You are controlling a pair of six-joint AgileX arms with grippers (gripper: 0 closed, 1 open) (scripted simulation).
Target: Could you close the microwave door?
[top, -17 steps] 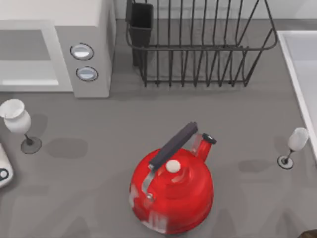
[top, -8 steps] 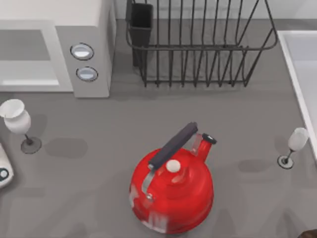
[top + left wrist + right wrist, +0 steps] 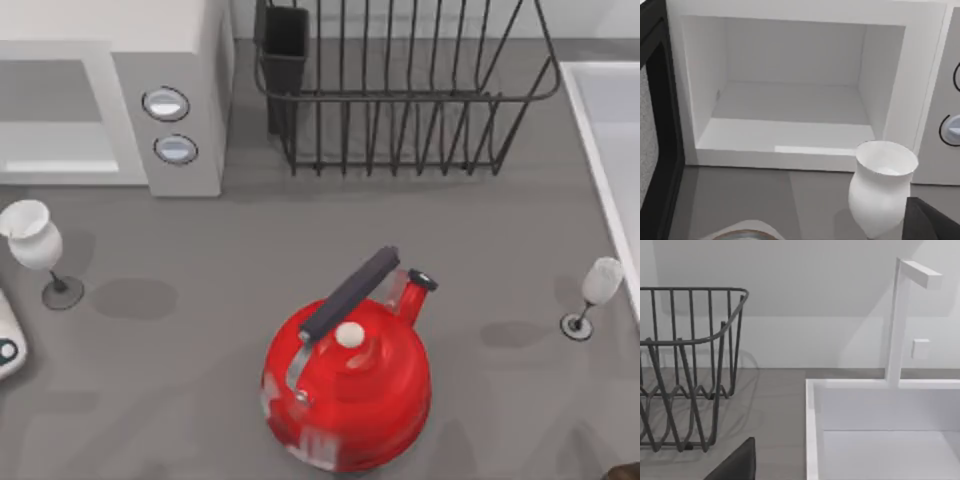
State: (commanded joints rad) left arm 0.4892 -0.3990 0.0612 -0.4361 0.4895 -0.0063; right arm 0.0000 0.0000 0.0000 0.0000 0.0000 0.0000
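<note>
From above, the microwave (image 3: 110,95) is seen at ten o'clock on the table (image 3: 200,250), its open cavity facing six o'clock and its long axis running nine to three; a red kettle (image 3: 347,385) is placed near six o'clock, with a dish rack (image 3: 400,90) at twelve. In the left wrist view, the microwave door (image 3: 657,125) is seen swung wide open beside the cavity, a white glass (image 3: 882,187) standing just before it. In the right wrist view, a sink (image 3: 880,430) is shown. Whether either gripper is spread or pressed together cannot be told.

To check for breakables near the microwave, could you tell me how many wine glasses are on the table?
2: one wine glass at the table's left, before the open microwave; another near the right edge, beside the sink.
</note>
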